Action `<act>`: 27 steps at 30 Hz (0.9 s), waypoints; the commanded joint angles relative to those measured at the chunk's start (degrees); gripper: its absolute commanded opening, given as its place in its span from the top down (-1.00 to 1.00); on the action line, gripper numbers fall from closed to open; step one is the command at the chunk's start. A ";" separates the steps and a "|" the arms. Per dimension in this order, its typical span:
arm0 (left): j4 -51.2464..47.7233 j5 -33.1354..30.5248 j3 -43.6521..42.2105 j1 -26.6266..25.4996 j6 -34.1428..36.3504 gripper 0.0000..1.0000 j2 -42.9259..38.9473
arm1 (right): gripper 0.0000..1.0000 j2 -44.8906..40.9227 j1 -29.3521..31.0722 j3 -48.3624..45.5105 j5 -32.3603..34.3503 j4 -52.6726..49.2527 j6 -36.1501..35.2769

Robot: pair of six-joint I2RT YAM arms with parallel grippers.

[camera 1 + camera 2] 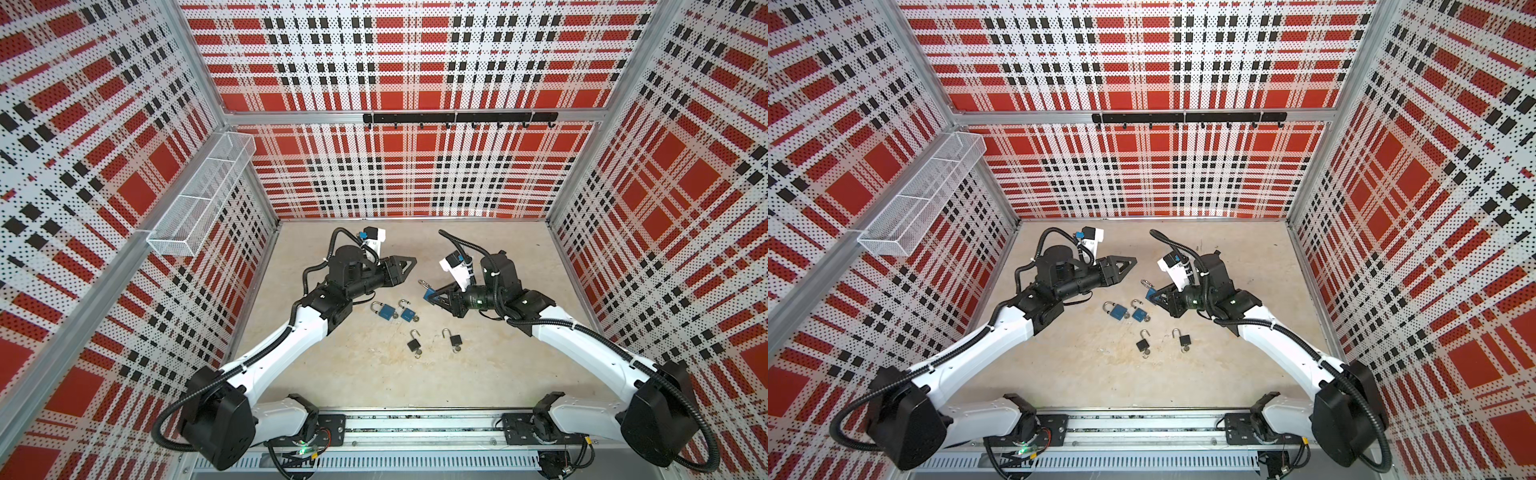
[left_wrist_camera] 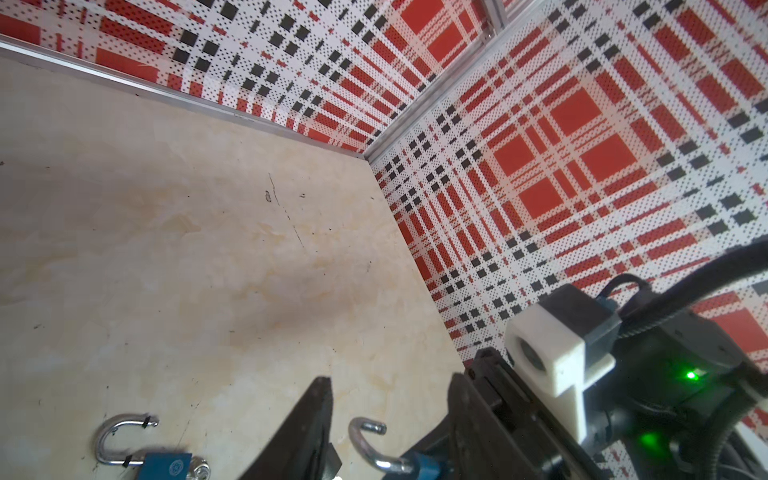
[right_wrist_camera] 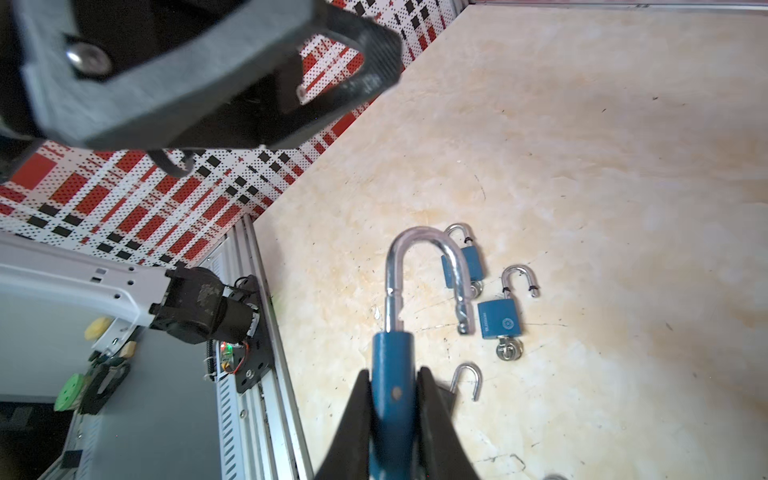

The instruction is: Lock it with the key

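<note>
So, top views first. The right hand [image 1: 432, 296] is pinching a blue padlock [image 1: 427, 292] by its body near the middle of the surface [image 1: 519, 374], seemingly lifted off it. Its shackle [image 1: 423, 284] is pointing to about 11 o'clock. The left hand [image 1: 410, 264] is hovering at 11 o'clock of that lock, near but not touching, and it's carrying nothing. Two loose blue padlocks [image 1: 386, 311] are lying at 7 to 8 o'clock of the held one. Two black padlocks [image 1: 413, 345] are sitting further off between 5 and 7, each with a key [image 1: 417, 354] sticking out of its bottom. Both top views are showing the same layout.

Left wrist view: the left hand's fingers [image 2: 318, 424] are standing apart, so it's open. The held lock's shackle [image 2: 365, 444] is peeking in beyond them.

Right wrist view: the right hand [image 3: 392, 419] is clamping both flat faces of the blue body. The shackle [image 3: 419, 245] is swung out, its free end hanging clear of its hole. The keyhole end is hiding inside the grip, so I can't tell if a key is in it.

Handling guess: it's looking like solid metal, so stiff, dense for its size, with slightly slick painted faces. Gripping the flat body is looking right to me. The shackle is probably pivoting loosely, so I'd push on the top of its bend. A key is thin and fiddly, so I'd take it by the bow, not the blade.
</note>
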 commanded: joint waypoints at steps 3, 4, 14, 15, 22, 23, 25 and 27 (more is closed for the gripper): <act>2.21 9.36 2.65 0.01 2.39 0.14 4.20 | 1.00 -2.17 0.22 3.45 -3.17 -1.80 -1.54; 2.76 10.43 2.59 -0.12 2.18 0.15 4.58 | 1.00 -2.33 0.25 3.82 -3.04 -2.26 -1.63; 5.34 18.13 0.30 0.36 0.64 0.15 4.00 | 1.00 -1.59 0.13 6.53 -3.50 -5.81 -2.59; 5.57 18.49 0.03 0.52 0.51 0.15 3.76 | 1.00 -1.31 0.16 6.70 -3.86 -5.97 -2.60; 5.99 20.22 -1.77 1.44 -0.18 0.19 2.11 | 1.00 0.31 -0.18 8.28 -5.31 -6.68 -2.35; 5.98 20.59 -1.95 1.54 -0.12 0.20 1.96 | 1.00 0.62 -0.19 8.54 -5.64 -6.69 -2.24; 6.02 21.11 -2.30 1.88 -0.28 0.21 1.78 | 1.00 1.03 -0.45 8.77 -6.11 -6.61 -1.94; 6.02 21.39 -2.78 2.06 -0.22 0.22 1.52 | 1.00 1.48 -0.76 8.98 -6.74 -6.31 -1.59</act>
